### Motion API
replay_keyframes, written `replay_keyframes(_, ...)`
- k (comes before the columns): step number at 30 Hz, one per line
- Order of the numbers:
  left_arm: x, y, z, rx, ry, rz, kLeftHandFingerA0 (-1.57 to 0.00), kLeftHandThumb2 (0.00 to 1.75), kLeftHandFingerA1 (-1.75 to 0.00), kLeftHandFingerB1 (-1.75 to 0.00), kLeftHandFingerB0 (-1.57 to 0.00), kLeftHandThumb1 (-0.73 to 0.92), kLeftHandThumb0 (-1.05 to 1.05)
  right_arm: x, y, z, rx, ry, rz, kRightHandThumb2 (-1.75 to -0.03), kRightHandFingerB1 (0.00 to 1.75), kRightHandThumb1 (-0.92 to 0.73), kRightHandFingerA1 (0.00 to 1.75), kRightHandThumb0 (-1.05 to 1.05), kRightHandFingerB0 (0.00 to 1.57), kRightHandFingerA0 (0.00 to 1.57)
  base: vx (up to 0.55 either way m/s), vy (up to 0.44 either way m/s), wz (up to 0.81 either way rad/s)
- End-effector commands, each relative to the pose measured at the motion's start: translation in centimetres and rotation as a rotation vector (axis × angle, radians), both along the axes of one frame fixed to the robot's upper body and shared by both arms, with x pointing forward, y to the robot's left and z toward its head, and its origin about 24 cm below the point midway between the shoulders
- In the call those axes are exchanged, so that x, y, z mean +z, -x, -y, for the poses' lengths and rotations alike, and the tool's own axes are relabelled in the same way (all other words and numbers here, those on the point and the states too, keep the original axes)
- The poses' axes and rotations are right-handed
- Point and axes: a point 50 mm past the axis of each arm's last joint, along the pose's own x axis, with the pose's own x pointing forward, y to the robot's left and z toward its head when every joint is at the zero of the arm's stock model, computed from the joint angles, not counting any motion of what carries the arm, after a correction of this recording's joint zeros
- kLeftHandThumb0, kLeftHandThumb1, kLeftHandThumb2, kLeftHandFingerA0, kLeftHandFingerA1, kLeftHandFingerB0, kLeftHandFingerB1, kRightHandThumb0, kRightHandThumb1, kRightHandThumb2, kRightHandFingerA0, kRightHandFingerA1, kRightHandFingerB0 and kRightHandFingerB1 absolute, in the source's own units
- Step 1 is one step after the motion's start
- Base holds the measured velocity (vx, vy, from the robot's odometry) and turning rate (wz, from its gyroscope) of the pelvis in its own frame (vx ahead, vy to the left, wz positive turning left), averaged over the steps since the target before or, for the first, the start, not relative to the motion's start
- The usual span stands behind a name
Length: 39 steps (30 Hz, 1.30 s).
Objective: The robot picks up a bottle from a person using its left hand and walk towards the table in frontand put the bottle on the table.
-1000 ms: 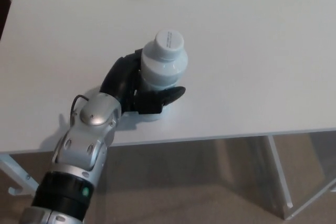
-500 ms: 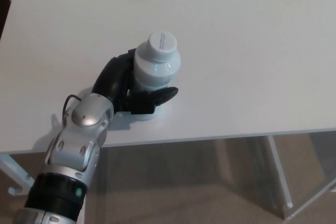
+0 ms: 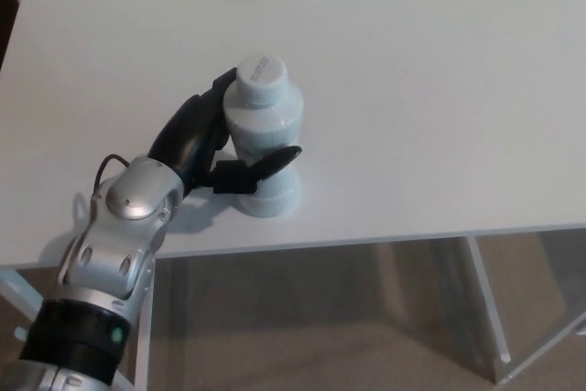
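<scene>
Judging by how things lie, the task is close to its end: the handover and the walk look done, since the bottle is at the counter and appears to stand upright on it, base down, a little in from the counter's near edge and left of the counter's middle. What is left, as I read it, is the release. The left hand has not yet let go, so it must open and draw clear without tipping the bottle.

Nearest, below the counter's near edge, the silver forearm rises from the lower left above the floor and crosses onto the counter's near-left part. Beyond it the left hand lies low over the counter top, set against the bottle's left side. Its fingers are closed round the bottle's body. One black finger lies across the side facing the counter's near edge, about the middle of the body. Another curves round the far side up by the neck, under the white cap. Whether the palm presses on the bottle I cannot tell. The right hand does not show. Farther on, the counter top runs white to its far edge
</scene>
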Motion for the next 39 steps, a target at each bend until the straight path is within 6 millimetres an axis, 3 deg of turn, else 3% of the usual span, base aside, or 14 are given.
replay_keyframes(1,0.6,0.1,-0.3,-0.049,-0.016,0.056,0.00,0.57,0.00,0.00,0.00,0.58,-0.90,0.2,0.0,0.4,-0.012,0.016,-0.004,-0.79,0.52,-0.58,0.59,-0.38,0.53,0.69,0.00,0.000,0.00)
replay_keyframes(2,0.6,0.1,-0.3,-0.053,-0.024,0.067,0.00,0.57,0.00,0.00,0.00,0.58,-0.90,0.2,0.0,0.4,-0.012,0.013,-0.002,-0.79,0.52,-0.58,0.59,-0.38,0.53,0.69,0.00,0.000,0.00)
replay_keyframes(3,0.8,0.1,-0.3,-0.062,-0.026,0.077,0.00,0.87,0.00,0.00,0.00,0.49,-0.90,0.2,-0.2,0.4,-0.014,0.013,0.000,-0.60,0.41,-0.67,0.48,-0.30,0.57,0.75,0.00,0.000,0.00)
replay_keyframes(4,0.8,0.1,-0.2,-0.073,-0.027,0.085,0.00,0.86,0.00,0.00,0.00,0.49,-0.89,0.2,-0.2,0.4,-0.017,0.015,-0.001,-0.79,0.52,-0.58,0.57,-0.39,0.53,0.68,0.00,0.000,0.00)
replay_keyframes(6,1.0,0.2,-0.2,-0.096,-0.033,0.097,0.00,0.86,0.00,0.00,0.00,0.50,-0.89,0.2,-0.2,0.5,-0.023,0.019,-0.002,-0.78,0.52,-0.58,0.57,-0.39,0.54,0.68,0.00,0.000,0.00)
replay_keyframes(7,1.0,0.4,-0.1,-0.106,-0.031,0.098,0.00,0.85,0.00,0.00,0.00,0.49,-0.88,0.2,0.0,0.5,-0.020,0.021,-0.004,-0.60,0.41,-0.67,0.48,-0.31,0.57,0.77,0.00,0.000,0.00)
replay_keyframes(8,1.0,0.6,-0.1,-0.114,-0.034,0.097,0.00,0.58,0.00,0.00,0.00,0.56,-0.86,0.1,0.2,0.5,-0.021,0.021,-0.007,-0.79,0.52,-0.58,0.59,-0.39,0.53,0.70,0.00,0.000,0.00)
replay_keyframes(11,1.0,1.3,-0.4,-0.154,-0.050,0.079,0.00,0.57,0.00,0.00,0.00,0.54,-0.88,-0.2,1.4,0.6,-0.024,0.010,-0.021,-0.79,0.51,-0.57,0.59,-0.41,0.52,0.70,0.00,0.000,0.00)
replay_keyframes(19,2.6,1.8,-2.1,-0.231,-0.126,0.078,0.00,0.60,0.00,0.00,0.00,0.52,-0.93,0.2,0.1,0.3,-0.016,-0.001,0.005,-0.77,0.51,-0.57,0.57,-0.37,0.53,0.67,0.00,0.000,0.00)
replay_keyframes(23,2.2,3.0,-3.4,-0.346,-0.196,0.001,0.00,0.62,0.00,0.00,0.00,0.53,-0.97,-0.5,1.5,0.0,-0.027,-0.010,-0.023,-0.77,0.51,-0.56,0.58,-0.39,0.52,0.71,0.00,0.000,0.00)
replay_keyframes(25,2.4,2.8,-3.7,-0.352,-0.184,-0.011,0.00,0.65,0.00,0.00,0.00,0.47,-0.97,-0.3,1.0,0.0,-0.026,-0.020,-0.012,-0.77,0.51,-0.57,0.58,-0.39,0.51,0.69,0.00,0.000,0.00)
replay_keyframes(33,1.5,3.3,-4.5,-0.354,-0.173,-0.085,0.00,0.57,0.00,0.00,0.00,0.52,-0.92,-0.3,1.1,0.1,-0.020,-0.007,-0.017,-0.77,0.51,-0.57,0.57,-0.38,0.51,0.67,0.00,0.000,0.00)
replay_keyframes(38,1.7,4.1,-6.1,-0.329,-0.180,-0.071,0.00,0.56,0.00,0.00,0.00,0.54,-0.89,-0.3,1.3,0.1,-0.010,-0.001,-0.017,-0.77,0.50,-0.56,0.56,-0.37,0.51,0.65,0.00,0.000,0.00)
replay_keyframes(39,1.7,4.5,-6.6,-0.315,-0.182,-0.066,0.00,0.57,0.00,0.00,0.00,0.55,-0.88,-0.2,1.4,0.2,-0.004,0.004,-0.021,-0.59,0.40,-0.67,0.45,-0.29,0.55,0.71,0.00,0.000,0.00)
